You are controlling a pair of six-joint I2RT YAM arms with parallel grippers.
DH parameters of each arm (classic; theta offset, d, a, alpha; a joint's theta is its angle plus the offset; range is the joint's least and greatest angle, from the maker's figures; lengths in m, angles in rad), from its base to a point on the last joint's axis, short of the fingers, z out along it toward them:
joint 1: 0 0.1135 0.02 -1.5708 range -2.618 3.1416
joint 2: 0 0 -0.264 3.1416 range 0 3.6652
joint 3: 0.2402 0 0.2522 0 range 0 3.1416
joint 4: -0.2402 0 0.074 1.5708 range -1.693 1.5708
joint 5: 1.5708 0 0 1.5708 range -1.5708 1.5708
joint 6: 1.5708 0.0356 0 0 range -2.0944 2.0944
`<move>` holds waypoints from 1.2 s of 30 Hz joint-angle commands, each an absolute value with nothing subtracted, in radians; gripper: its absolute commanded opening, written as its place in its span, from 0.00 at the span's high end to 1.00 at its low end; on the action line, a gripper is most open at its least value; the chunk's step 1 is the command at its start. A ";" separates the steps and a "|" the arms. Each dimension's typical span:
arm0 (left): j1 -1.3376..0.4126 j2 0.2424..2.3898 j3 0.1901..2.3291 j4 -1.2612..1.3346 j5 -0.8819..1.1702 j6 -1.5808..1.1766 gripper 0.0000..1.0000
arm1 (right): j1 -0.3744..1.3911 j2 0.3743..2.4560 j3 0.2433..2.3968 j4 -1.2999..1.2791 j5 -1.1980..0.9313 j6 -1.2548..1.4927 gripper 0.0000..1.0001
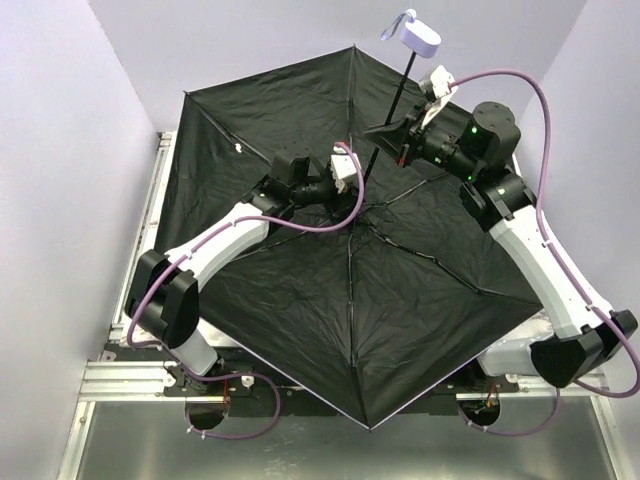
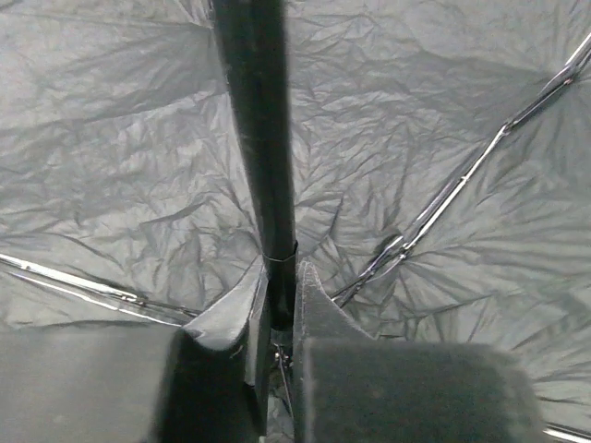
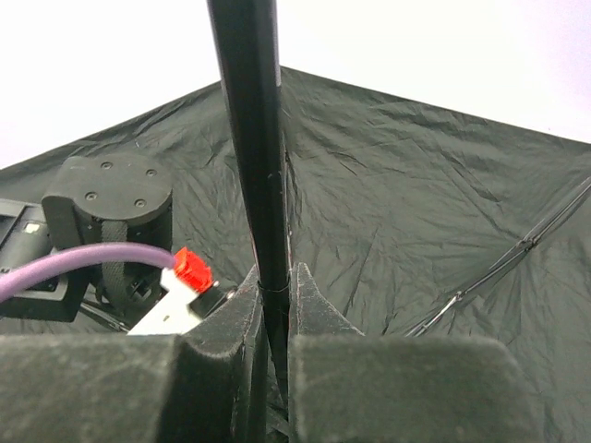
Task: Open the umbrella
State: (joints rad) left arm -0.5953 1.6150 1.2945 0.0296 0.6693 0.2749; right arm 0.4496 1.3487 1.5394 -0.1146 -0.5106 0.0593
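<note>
- Lying upside down, the umbrella [image 1: 330, 320] shows its black lining, the canopy spread wide all round the shaft [image 1: 398, 90].
- Low on the shaft, near where the ribs [image 2: 443, 198] meet, the left gripper [image 2: 280, 277] has pinched its jaws onto the black tube, probably to brace the sliding end.
- Higher up the shaft, below the handle [image 1: 418, 38], the right gripper [image 3: 274, 277] is clamped tight on it too, propping it tilted.
- Opening looks essentially done.

Plain pale walls [image 1: 60, 150] on 3 sides, an aluminium rail [image 1: 115, 378] and a grey metal surface [image 1: 330, 455] at the near edge.
</note>
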 commanded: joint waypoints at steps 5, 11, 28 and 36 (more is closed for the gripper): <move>-0.577 1.564 1.290 -0.063 0.678 0.204 1.00 | 0.454 1.230 1.477 0.117 -0.592 0.164 1.00; -0.576 1.526 1.304 -0.010 0.715 0.095 1.00 | 0.454 1.200 1.389 0.093 -0.584 0.183 0.40; -0.582 1.445 1.282 0.063 0.803 0.025 1.00 | 0.455 1.171 1.131 0.098 -0.595 0.130 0.56; -0.607 1.433 1.279 0.035 0.809 0.070 1.00 | 0.457 1.206 1.099 0.191 -0.587 0.151 0.61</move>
State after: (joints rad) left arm -0.5907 1.4727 1.2781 -0.0010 0.7643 0.0483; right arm 0.4507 1.1885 1.1049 0.1036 -0.5709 0.1482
